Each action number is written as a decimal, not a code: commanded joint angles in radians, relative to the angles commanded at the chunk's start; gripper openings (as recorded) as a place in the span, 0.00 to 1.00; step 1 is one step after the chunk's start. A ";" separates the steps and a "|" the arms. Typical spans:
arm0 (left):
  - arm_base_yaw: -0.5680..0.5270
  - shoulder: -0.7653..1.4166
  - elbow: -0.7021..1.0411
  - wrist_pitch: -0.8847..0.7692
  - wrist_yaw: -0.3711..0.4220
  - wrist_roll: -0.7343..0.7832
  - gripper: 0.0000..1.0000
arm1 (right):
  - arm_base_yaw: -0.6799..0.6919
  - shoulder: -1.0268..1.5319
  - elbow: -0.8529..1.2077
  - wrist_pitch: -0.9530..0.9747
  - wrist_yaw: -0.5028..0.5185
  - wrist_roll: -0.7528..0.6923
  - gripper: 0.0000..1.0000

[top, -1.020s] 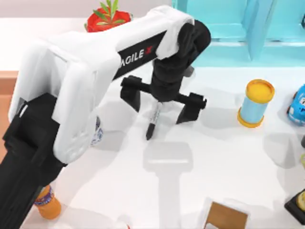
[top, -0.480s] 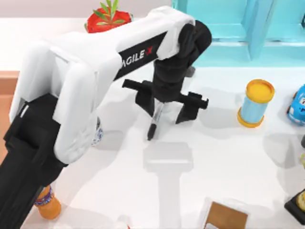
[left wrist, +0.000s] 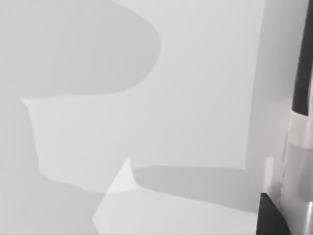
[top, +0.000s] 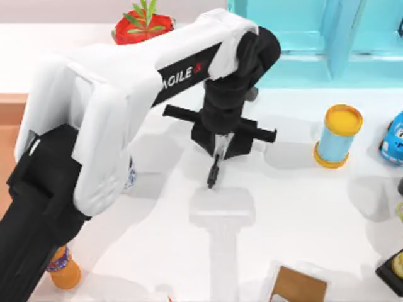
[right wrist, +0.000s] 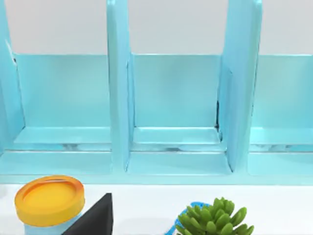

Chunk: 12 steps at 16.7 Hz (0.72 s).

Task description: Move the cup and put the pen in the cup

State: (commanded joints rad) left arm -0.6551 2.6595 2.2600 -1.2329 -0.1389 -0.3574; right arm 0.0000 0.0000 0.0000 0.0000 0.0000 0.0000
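Black pen (top: pixel 215 171) in left tool (top: pixel 220 150), cup (top: pixel 130 174) half-hidden

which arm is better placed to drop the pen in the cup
Left. The left gripper is shut on the pen near the table's middle, and the cup peeks out from under that same arm, on the left side.

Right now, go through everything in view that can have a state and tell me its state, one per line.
pen: gripped, still lying on the table.
left gripper: shut on the pen, mid-table.
cup: on the table, mostly hidden under the left arm.
light-blue cylinder: upright, yellow lid on.
orange bottle: upright at the near left edge.
shelf unit: compartments empty.
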 joint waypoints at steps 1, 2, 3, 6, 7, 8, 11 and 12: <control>0.000 0.000 0.000 0.000 0.000 0.000 0.00 | 0.000 0.000 0.000 0.000 0.000 0.000 1.00; 0.000 0.000 0.000 0.000 0.000 0.000 0.00 | 0.000 0.000 0.000 0.000 0.000 0.000 1.00; -0.016 -0.057 0.016 -0.007 0.043 -0.022 0.00 | 0.000 0.000 0.000 0.000 0.000 0.000 1.00; -0.035 -0.096 -0.024 -0.016 0.044 -0.042 0.00 | 0.000 0.000 0.000 0.000 0.000 0.000 1.00; -0.047 -0.128 -0.054 -0.023 0.043 -0.055 0.00 | 0.000 0.000 0.000 0.000 0.000 0.000 1.00; -0.059 -0.168 -0.087 -0.030 0.042 -0.067 0.00 | 0.000 0.000 0.000 0.000 0.000 0.000 1.00; -0.091 -0.316 -0.191 -0.052 0.041 -0.100 0.00 | 0.000 0.000 0.000 0.000 0.000 0.000 1.00; -0.102 -0.364 -0.227 -0.059 0.040 -0.112 0.00 | 0.000 0.000 0.000 0.000 0.000 0.000 1.00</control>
State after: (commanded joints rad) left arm -0.7568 2.2958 2.0329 -1.2917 -0.0985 -0.4697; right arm 0.0000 0.0000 0.0000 0.0000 0.0000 0.0000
